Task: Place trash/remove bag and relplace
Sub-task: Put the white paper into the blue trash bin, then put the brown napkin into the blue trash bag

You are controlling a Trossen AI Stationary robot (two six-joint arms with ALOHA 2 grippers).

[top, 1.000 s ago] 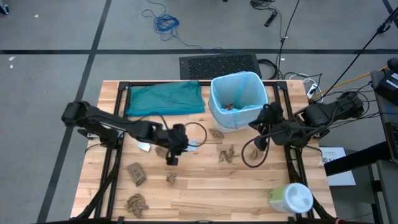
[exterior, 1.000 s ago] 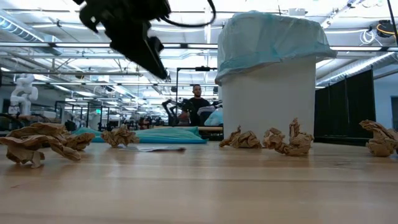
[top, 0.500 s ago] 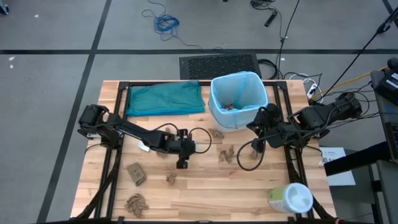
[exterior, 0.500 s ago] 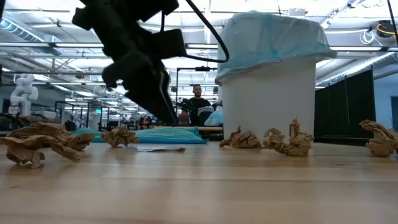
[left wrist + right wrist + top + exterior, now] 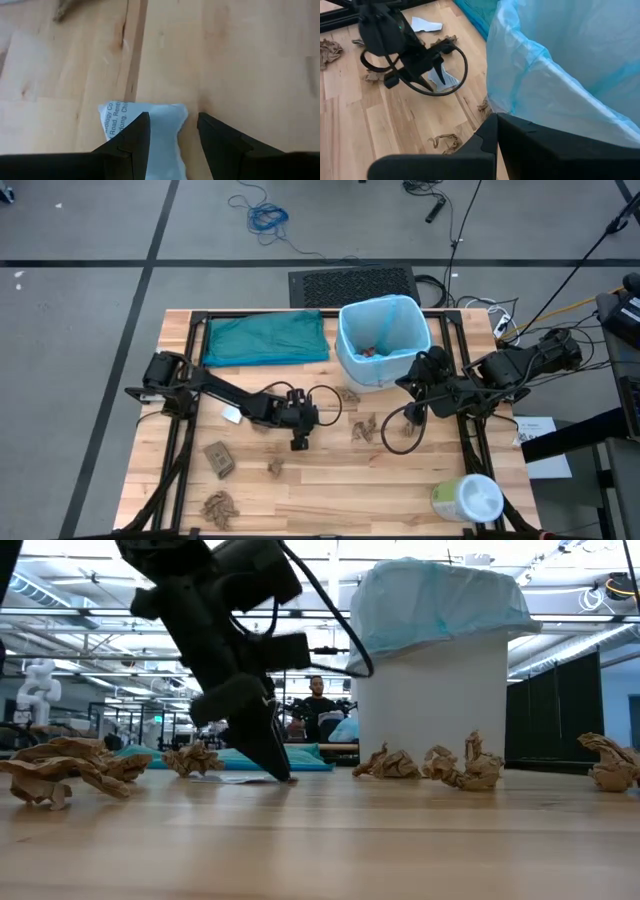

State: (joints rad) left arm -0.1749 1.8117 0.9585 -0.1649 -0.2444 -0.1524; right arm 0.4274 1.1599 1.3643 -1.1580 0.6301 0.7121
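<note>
- Light-blue plastic, the bag (image 5: 380,330) lines the white bin (image 5: 430,700) at the far middle of the table (image 5: 400,490), its edge folded over the bin's rim; a few bits of trash lie inside it.
- Brown paper wads (image 5: 364,428) are scattered over the wood: a pair just right of the table's middle, one (image 5: 348,393) at the foot of the bin, and three (image 5: 218,460) toward the near left corner.
- The left gripper (image 5: 299,442) is down at the table near its middle, fingers a little apart and pointing at the wood.
- In the left wrist view its two dark fingers (image 5: 136,137) straddle a flat white paper scrap (image 5: 161,131) with printed text; they rest over it but have not closed on it.
- Another white scrap (image 5: 231,416) lies further left, beside the left arm.
- The right gripper (image 5: 412,409) hangs just right of the bin, near its blue rim; its jaws are shut.
- A teal-green plastic bag (image 5: 266,338) lies flat at the far left.
- A white-and-green tub (image 5: 466,498) sits at the near right corner.
</note>
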